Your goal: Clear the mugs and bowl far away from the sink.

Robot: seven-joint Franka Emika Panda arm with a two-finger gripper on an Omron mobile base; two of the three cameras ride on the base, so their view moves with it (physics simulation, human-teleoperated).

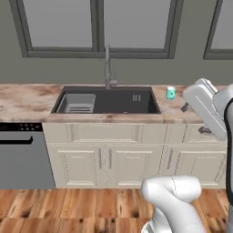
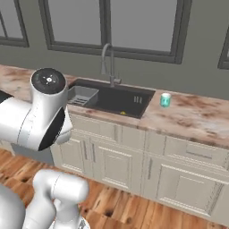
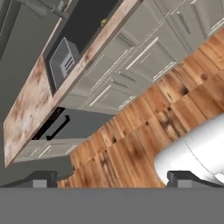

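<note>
Fingers (image 3: 43,178) spread wide, holding nothing, hanging above the wooden floor (image 3: 144,127).

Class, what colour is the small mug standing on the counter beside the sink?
Teal; the mug shows best in the right base view.

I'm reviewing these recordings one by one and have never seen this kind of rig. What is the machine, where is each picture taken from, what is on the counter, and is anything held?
It is a white robot arm on a base that drives, in a rendered kitchen. Two pictures come from cameras on the base, behind the arm to its left and right. The third comes from a camera on the hand and looks tilted down at the cabinets and wooden floor. The pincer is open and holds nothing. On the counter is a dark sink with a grey rack and a faucet. A teal mug stands just right of the sink.
</note>
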